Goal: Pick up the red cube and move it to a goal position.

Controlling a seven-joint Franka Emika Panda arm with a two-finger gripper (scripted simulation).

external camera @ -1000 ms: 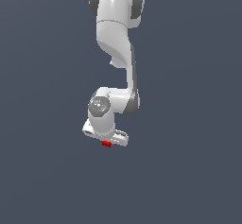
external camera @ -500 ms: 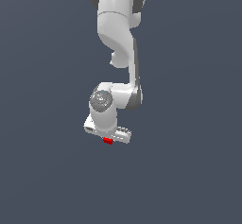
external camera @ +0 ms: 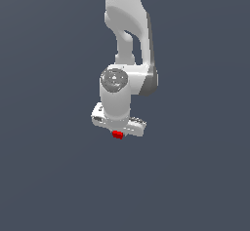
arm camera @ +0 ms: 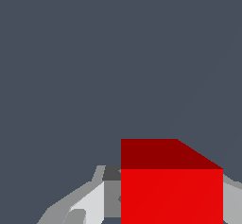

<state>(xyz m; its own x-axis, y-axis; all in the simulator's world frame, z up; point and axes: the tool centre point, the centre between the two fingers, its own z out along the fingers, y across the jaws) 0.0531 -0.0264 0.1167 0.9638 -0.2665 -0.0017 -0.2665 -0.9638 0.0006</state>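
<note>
Gripper: the gripper [external camera: 117, 133] was closed on the cube [external camera: 117, 135], pointing down, with a finger [arm camera: 92, 202] against each side of it.
Cube: it sat between the fingertips under the hand; no surface or edge beneath it could be made out against the plain grey.
Handling: it looked rigid, light and smooth-faced, best pinched on two opposite flat sides.
Exterior view: showed only the lower part of the arm [external camera: 128, 45], the cube only a speck.
Wrist view: showed the cube [arm camera: 171, 190] large and the finger contact; no goal marker in either.
</note>
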